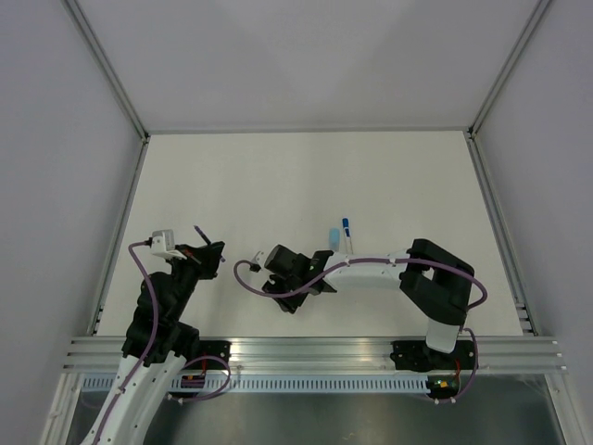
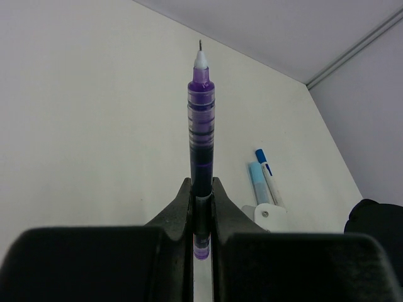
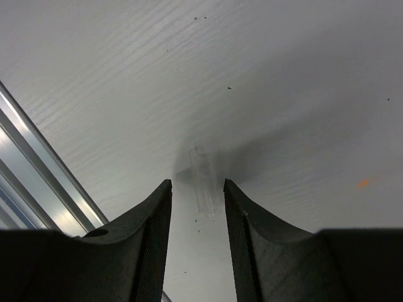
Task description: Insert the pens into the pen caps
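My left gripper [image 2: 201, 189] is shut on a purple pen [image 2: 201, 126]. The pen sticks out past the fingers, with its fine tip pointing away over the table. In the top view this gripper [image 1: 209, 252] is at the left. My right gripper [image 3: 196, 185] is low over the table and open. A clear pen cap [image 3: 203, 182] lies flat between its fingertips, with a gap on both sides. A white pen with blue ends [image 1: 347, 234] and a pale blue pen cap [image 1: 333, 237] lie side by side mid-table, and both pen [image 2: 269, 179] and cap [image 2: 256, 182] appear in the left wrist view.
An aluminium rail [image 3: 44, 182] runs close to the left of the right gripper, along the table's near edge [image 1: 315, 350]. White walls with metal posts [image 1: 111, 74] enclose the table. The right arm [image 1: 435, 278] reaches leftward across the near side.
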You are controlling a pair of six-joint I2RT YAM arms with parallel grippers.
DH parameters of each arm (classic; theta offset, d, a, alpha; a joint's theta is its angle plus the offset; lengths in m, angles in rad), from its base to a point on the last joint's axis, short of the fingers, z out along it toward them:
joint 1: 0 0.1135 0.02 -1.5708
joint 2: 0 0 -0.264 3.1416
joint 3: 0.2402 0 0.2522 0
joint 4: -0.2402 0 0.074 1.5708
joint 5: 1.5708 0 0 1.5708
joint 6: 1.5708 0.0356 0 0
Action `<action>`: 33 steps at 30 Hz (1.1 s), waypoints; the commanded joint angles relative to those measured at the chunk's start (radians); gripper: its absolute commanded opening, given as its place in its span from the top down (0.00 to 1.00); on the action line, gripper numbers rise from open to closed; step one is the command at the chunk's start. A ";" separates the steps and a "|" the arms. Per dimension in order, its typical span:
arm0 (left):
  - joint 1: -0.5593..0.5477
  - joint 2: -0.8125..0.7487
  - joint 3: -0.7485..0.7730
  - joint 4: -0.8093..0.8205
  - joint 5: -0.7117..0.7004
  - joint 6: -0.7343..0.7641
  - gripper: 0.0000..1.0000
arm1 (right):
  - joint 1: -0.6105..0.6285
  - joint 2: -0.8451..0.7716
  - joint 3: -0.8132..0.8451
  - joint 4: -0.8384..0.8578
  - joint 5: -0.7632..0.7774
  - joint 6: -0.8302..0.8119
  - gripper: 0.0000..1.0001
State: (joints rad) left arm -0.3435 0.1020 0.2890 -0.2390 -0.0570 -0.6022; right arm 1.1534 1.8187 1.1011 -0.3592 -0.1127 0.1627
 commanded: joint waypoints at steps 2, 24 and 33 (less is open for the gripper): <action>0.001 -0.005 0.039 0.001 -0.029 0.027 0.98 | 0.012 0.037 0.019 -0.027 0.087 0.014 0.56; 0.001 -0.007 0.038 -0.005 -0.049 0.022 0.98 | 0.023 0.080 0.112 -0.152 0.231 0.123 0.88; 0.001 -0.008 0.038 -0.011 -0.052 0.022 0.98 | 0.023 0.071 0.120 -0.201 0.238 0.138 0.66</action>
State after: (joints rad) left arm -0.3439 0.1017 0.2890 -0.2493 -0.0860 -0.6022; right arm 1.1702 1.8820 1.2034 -0.4934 0.0959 0.2829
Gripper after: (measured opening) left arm 0.084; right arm 0.340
